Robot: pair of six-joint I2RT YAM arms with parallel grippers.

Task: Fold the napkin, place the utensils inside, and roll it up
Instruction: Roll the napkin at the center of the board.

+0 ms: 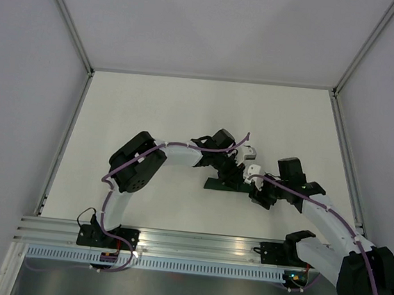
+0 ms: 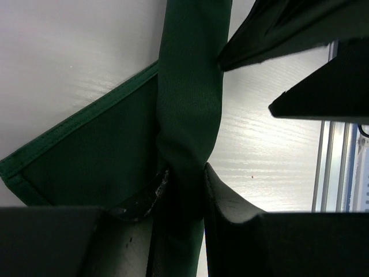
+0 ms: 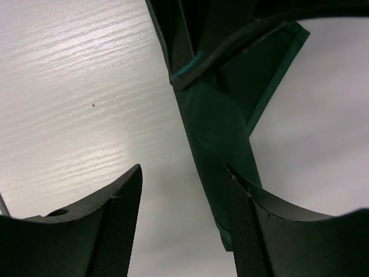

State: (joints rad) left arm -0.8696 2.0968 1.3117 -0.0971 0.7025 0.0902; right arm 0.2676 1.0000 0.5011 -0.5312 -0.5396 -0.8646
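My left gripper (image 2: pixel 185 176) pinches the rolled green napkin (image 2: pixel 190 104) tight, I think so it cannot unroll. My right gripper (image 3: pixel 183 173) is wide apart, with the roll's end by one finger. The top view shows the napkin in the middle of the table (image 1: pixel 151 115).

2 arms bent inward — left gripper (image 2: pixel 183 176) clamped on the napkin (image 2: pixel 190 86), right gripper (image 3: pixel 183 172) fingers apart

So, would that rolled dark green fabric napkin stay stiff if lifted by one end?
Likely floppy: the dark green fabric napkin puckers where the left gripper pinches it. A hemmed flap lies flat beside the roll, so it may unroll.
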